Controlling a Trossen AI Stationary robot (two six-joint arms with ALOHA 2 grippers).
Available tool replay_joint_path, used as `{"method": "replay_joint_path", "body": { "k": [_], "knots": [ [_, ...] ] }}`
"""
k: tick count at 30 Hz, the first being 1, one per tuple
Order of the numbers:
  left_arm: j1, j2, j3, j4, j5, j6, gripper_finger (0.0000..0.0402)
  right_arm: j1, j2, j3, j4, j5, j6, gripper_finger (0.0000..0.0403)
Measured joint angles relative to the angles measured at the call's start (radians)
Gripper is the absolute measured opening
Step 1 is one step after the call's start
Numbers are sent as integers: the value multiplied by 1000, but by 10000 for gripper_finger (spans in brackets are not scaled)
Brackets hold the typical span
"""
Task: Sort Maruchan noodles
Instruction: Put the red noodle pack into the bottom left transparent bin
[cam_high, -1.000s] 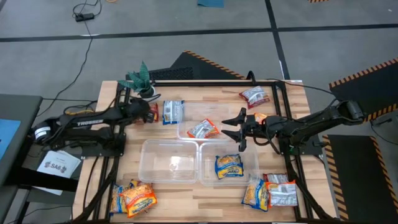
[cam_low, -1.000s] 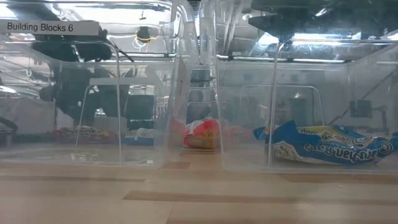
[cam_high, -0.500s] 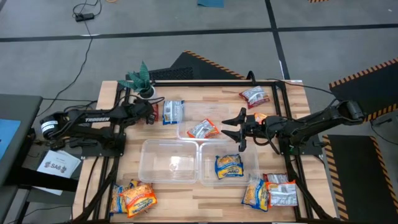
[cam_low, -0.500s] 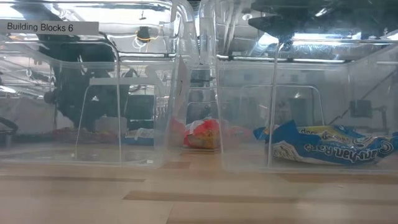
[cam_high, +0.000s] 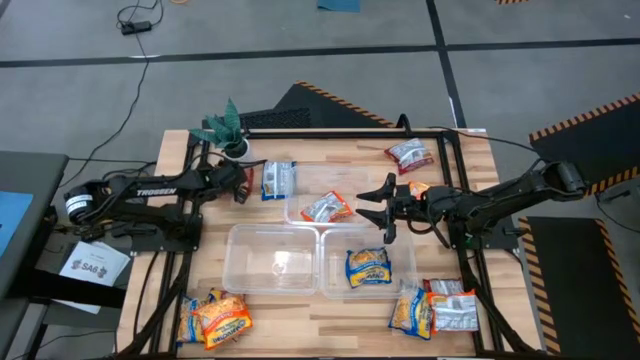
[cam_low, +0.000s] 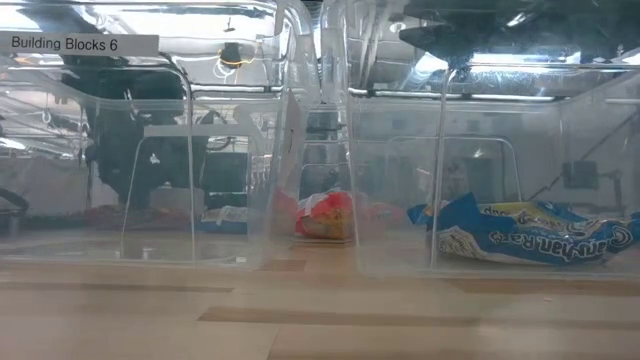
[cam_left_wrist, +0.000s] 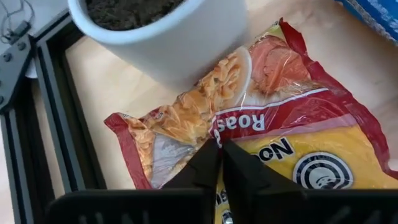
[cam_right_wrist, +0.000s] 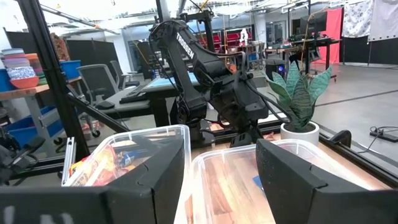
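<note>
Over red packet (cam_left_wrist: 273, 124), left gripper (cam_left_wrist: 219, 149) fingers closed.

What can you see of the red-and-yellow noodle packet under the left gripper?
The red-and-yellow packet is a flat, crinkly, glossy plastic ramen pack: red border, yellow face, a clear patch showing noodles, and partial lettering. It lies flat on the wooden table at the far left corner, one end against the white plant pot. The left gripper sits on its middle, fingers together. In the high view the arm hides most of it.
</note>
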Motion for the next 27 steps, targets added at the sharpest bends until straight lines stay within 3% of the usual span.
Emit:
{"method": "replay_joint_path", "body": {
  "k": [6, 21, 27],
  "knots": [
    [-34, -30, 59, -78, -19, -23, 0, 0, 0, 0, -5, 0, 1, 219],
    [-175, -347, 69, -99, -70, -75, 0, 0, 0, 0, -22, 0, 25, 219],
    [-200, -391, 63, -142, -69, -154, 0, 0, 0, 0, -22, 5, 28, 219]
  ]
}}
